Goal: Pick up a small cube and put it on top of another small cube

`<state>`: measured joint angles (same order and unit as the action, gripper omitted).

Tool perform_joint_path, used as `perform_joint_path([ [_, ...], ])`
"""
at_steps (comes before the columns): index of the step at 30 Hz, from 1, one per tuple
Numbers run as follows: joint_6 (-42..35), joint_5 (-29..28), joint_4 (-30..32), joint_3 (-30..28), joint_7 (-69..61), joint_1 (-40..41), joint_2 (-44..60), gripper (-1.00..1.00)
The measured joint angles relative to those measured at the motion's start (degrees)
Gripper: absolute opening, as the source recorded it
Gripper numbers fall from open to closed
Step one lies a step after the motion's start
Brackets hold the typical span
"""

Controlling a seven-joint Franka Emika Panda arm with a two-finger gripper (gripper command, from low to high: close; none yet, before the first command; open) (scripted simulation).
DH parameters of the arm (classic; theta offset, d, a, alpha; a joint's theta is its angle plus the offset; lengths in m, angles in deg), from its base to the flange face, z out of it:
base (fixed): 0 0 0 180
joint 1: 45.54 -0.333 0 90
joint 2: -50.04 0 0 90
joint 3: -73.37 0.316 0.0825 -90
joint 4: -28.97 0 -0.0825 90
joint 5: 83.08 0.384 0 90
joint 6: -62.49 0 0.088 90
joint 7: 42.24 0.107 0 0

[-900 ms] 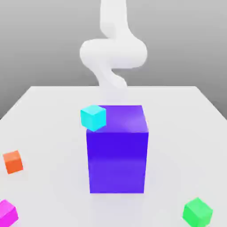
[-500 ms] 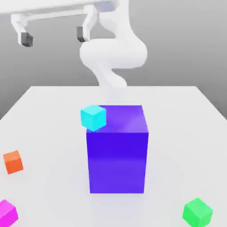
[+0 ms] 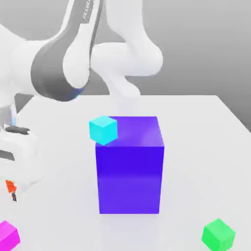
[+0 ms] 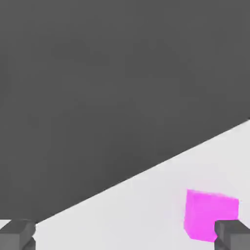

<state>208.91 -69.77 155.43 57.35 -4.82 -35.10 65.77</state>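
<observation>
The small magenta cube (image 4: 211,215) rests on the white tabletop (image 4: 146,210), in the corner nearest the camera at the exterior view's left (image 3: 8,235). In the hand view it lies just beyond one dark fingertip (image 4: 233,234), apart from it and off-centre toward that finger. The gripper (image 4: 125,235) is fully spread and holds nothing. The orange cube (image 3: 10,187) sits close beside the hand, partly hidden by it. Farther off stands the large blue-purple block (image 3: 130,166) with a cyan cube (image 3: 103,129) at its upper edge. The green cube (image 3: 218,234) lies well away.
</observation>
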Motion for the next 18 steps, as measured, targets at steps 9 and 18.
perform_joint_path([
  [9,8.72,4.42,-2.86,2.51,-3.05,5.75,17.54,-1.00],
  [18,6.17,2.94,-2.01,1.00,-1.98,4.59,14.18,-1.00],
])
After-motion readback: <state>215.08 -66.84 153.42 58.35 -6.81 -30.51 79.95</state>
